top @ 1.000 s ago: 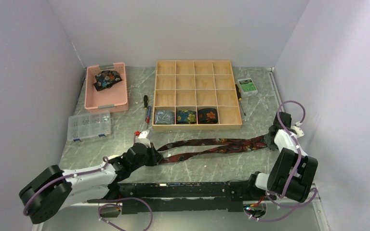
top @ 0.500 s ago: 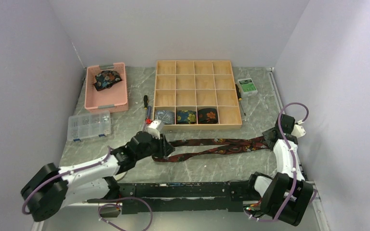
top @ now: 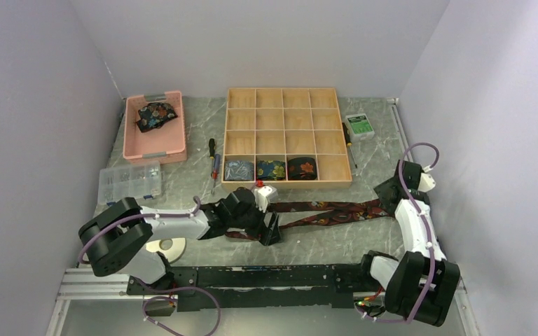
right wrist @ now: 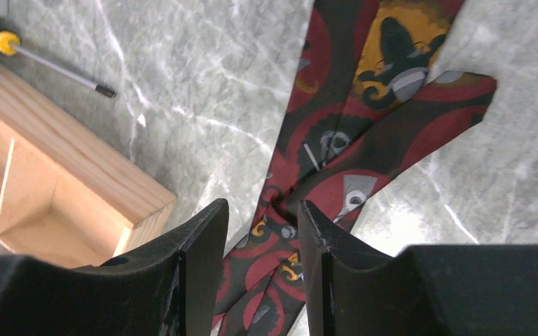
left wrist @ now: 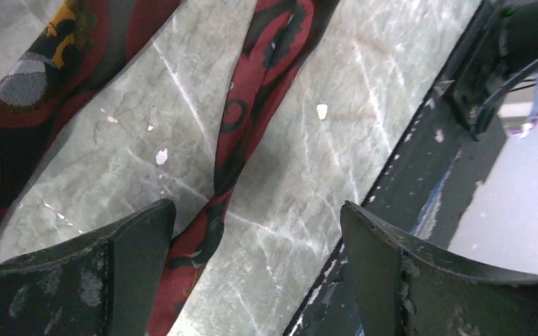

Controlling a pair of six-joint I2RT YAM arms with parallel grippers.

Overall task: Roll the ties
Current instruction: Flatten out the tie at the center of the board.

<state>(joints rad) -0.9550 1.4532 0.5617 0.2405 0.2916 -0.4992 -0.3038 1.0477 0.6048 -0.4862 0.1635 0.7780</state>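
Note:
A long maroon and black tie (top: 329, 211) lies folded in two strips across the table, in front of the wooden organizer (top: 284, 91). My left gripper (top: 271, 228) hovers over its left part, wide open; in the left wrist view one strip (left wrist: 266, 77) runs just inside the left finger (left wrist: 136, 269), with nothing gripped. My right gripper (top: 387, 198) is at the tie's right end, jaws open, the overlapping fabric (right wrist: 336, 147) on the table between its fingers (right wrist: 203, 259). Three rolled ties (top: 271, 169) sit in the organizer's front row. Another tie (top: 155, 115) lies in the pink tray (top: 132, 143).
A clear parts box (top: 129, 183) sits at the left, and screwdrivers (top: 214, 157) lie beside the organizer on both sides. A green packet (top: 359, 124) is at the back right. A white disc (top: 166, 246) lies near the left arm's base. The black rail (left wrist: 420, 182) runs close to the left gripper.
My left gripper has let go, opened wide and travelled right along the tie. My right gripper has opened partway and shifted slightly toward the back at the tie's right end.

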